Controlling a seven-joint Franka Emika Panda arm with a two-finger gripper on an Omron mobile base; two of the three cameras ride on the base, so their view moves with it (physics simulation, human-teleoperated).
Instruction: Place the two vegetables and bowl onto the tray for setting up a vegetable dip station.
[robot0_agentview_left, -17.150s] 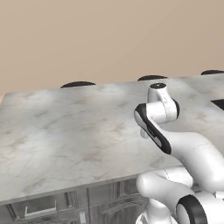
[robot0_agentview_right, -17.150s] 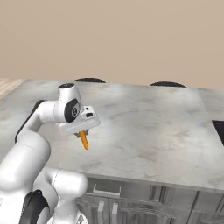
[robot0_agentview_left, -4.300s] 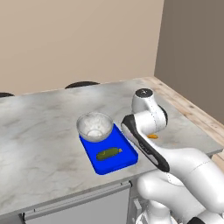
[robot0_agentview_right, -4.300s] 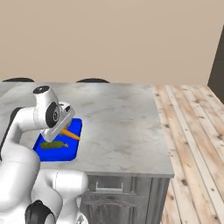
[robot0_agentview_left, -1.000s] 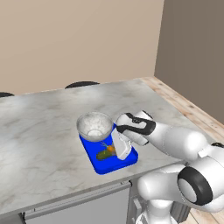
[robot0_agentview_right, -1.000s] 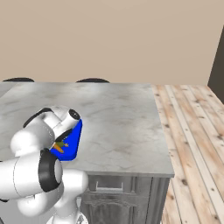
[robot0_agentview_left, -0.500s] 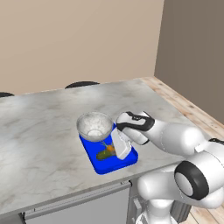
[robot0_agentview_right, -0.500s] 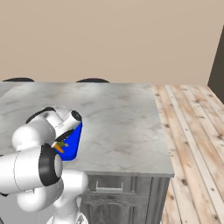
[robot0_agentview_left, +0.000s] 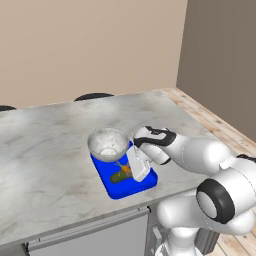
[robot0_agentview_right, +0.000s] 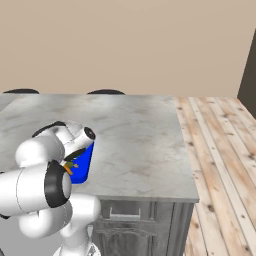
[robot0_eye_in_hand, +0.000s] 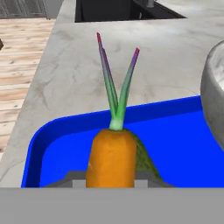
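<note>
The claw (robot0_agentview_left: 131, 169) grips the carrot (robot0_eye_in_hand: 111, 156) low over the blue tray (robot0_agentview_left: 146, 182), which sits near the front edge of the counter (robot0_agentview_left: 45, 150), with the cucumber (robot0_agentview_left: 119, 176) on the tray and the bowl (robot0_agentview_left: 108, 144) on its far end.

The arm (robot0_agentview_left: 200, 152) is built of smooth, rounded glossy white shells, with dark grey to black rings and end caps at the joints. Its white wrist (robot0_agentview_left: 152, 145) carries a black band on top, with a flat, boxy white hand below. In the right base view, a black disc caps one bulbous white link (robot0_agentview_right: 35, 185).
</note>
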